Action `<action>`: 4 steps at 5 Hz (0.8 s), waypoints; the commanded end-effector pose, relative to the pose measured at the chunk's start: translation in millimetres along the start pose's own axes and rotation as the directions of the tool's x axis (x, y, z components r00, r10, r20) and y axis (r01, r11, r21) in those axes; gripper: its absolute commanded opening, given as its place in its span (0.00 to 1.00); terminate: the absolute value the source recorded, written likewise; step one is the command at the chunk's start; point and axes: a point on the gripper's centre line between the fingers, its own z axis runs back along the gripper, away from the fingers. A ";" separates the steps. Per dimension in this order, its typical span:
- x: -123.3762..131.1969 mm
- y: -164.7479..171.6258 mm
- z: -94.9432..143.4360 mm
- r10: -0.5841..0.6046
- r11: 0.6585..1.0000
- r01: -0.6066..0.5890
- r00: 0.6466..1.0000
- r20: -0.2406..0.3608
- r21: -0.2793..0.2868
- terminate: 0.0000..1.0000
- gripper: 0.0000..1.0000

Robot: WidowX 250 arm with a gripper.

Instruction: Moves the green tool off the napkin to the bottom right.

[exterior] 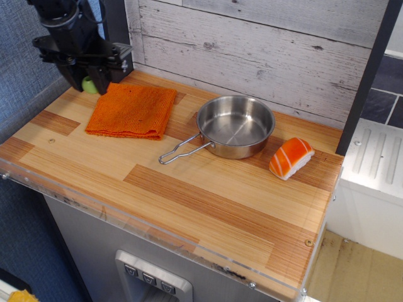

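Note:
My gripper (89,82) hangs in the air above the counter's far left corner, just past the upper left corner of the orange napkin (133,111). It is shut on the green tool (89,85); only the rounded lime-green handle end shows between the black fingers, and the grey head sticks out behind them to the right. The napkin lies flat on the wooden counter with nothing on it.
A steel pan (235,126) with a wire handle sits right of the napkin. An orange-and-white salmon sushi toy (291,158) lies right of the pan. A grey plank wall runs behind the counter (208,201); a black post stands at the right.

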 end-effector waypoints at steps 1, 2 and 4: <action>-18.0 -51.3 22.7 -0.102 0.994 0.103 0.993 0.057 -0.024 0.00 0.00; -34.8 -77.5 23.5 -0.150 0.988 0.152 0.987 0.058 -0.037 0.00 0.00; -76.4 -127.6 16.6 -0.282 0.956 0.284 0.959 0.030 -0.070 0.00 0.00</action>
